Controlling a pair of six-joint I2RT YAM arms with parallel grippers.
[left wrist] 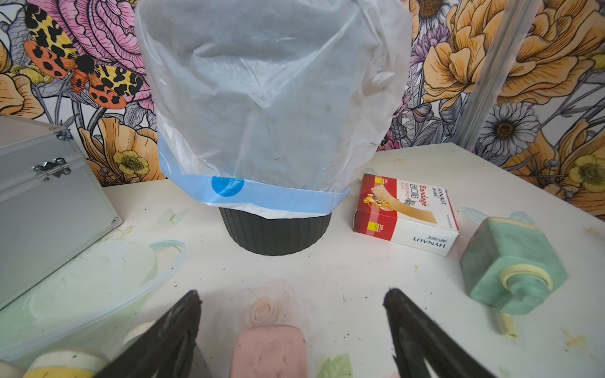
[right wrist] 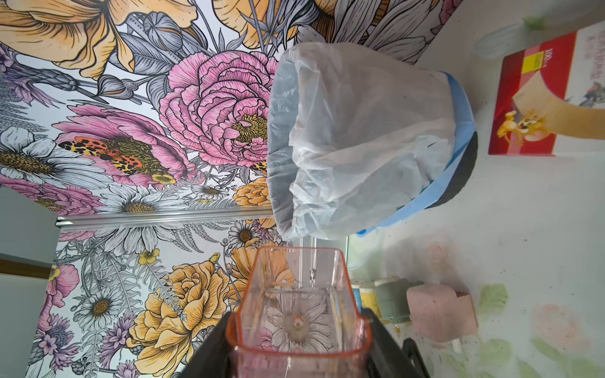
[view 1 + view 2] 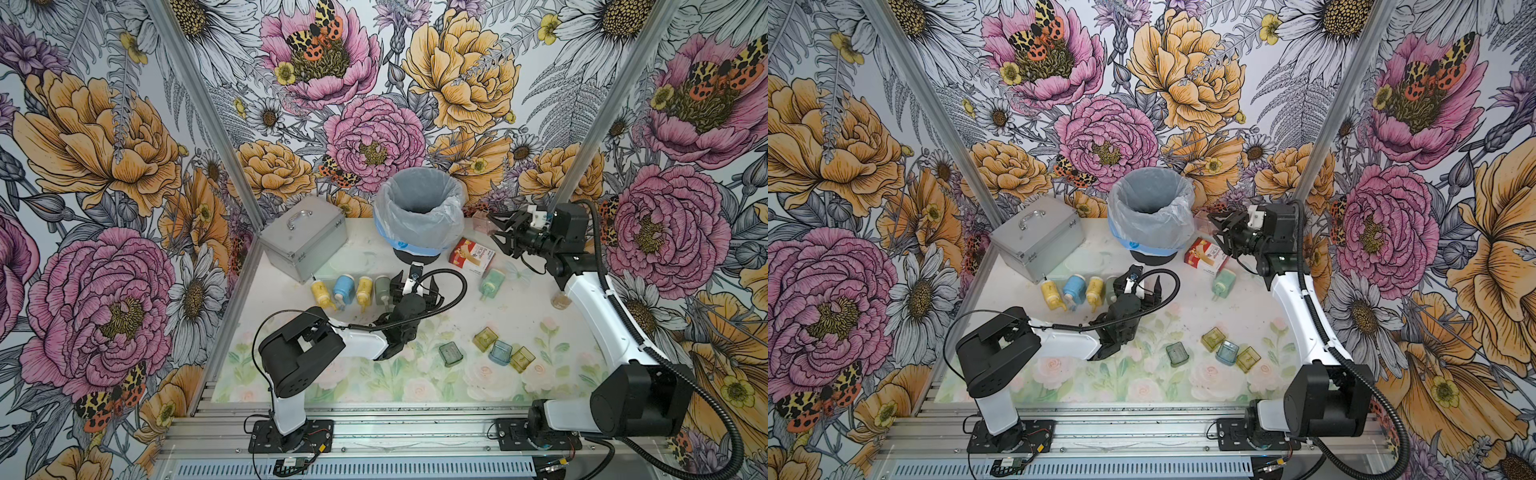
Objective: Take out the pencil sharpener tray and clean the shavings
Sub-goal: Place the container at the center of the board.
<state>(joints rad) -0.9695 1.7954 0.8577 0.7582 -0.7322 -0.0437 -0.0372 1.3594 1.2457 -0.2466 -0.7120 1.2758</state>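
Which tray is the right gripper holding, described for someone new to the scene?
Find the bag-lined bin at the back of the table. Right beside its rim, the right gripper holds the tray in the air. It is clear with a pinkish-orange tint, while the blue tray and its green and yellow neighbours lie on the table near the front.

Clear pink-tinted tray (image 2: 296, 294), empty-looking, raised beside the lined bin (image 2: 360, 131) — pink sharpener (image 1: 268, 351) lying on the surface (image 1: 360, 278), tiny dark shavings (image 1: 343, 298) scattered nearby.

Silver latched case (image 3: 303, 239) and red bandage box (image 3: 471, 254), well apart
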